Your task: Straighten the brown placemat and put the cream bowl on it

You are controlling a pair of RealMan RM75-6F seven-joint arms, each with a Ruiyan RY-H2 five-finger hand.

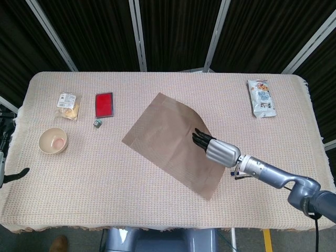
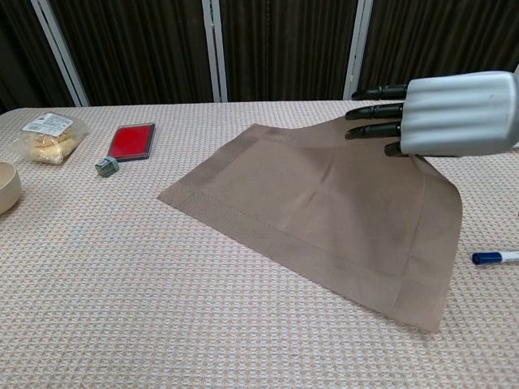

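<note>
The brown placemat (image 1: 168, 139) lies askew in the middle of the table, its long sides running diagonally. My right hand (image 1: 218, 149) grips its right edge, fingers stretched over the top, and that edge is lifted off the cloth in the chest view (image 2: 316, 203). There the right hand (image 2: 446, 113) hangs above the mat's far right corner. The cream bowl (image 1: 52, 140) stands far off at the table's left side, cut by the frame edge in the chest view (image 2: 6, 186). My left hand (image 1: 4, 157) shows only partly at the left border, fingers apart, holding nothing.
A snack packet (image 1: 68, 103), a red flat box (image 1: 104, 104) and a small grey cube (image 1: 97, 123) sit at the back left. A white snack bag (image 1: 261, 97) lies at the back right. A blue marker (image 2: 496, 258) lies just right of the mat.
</note>
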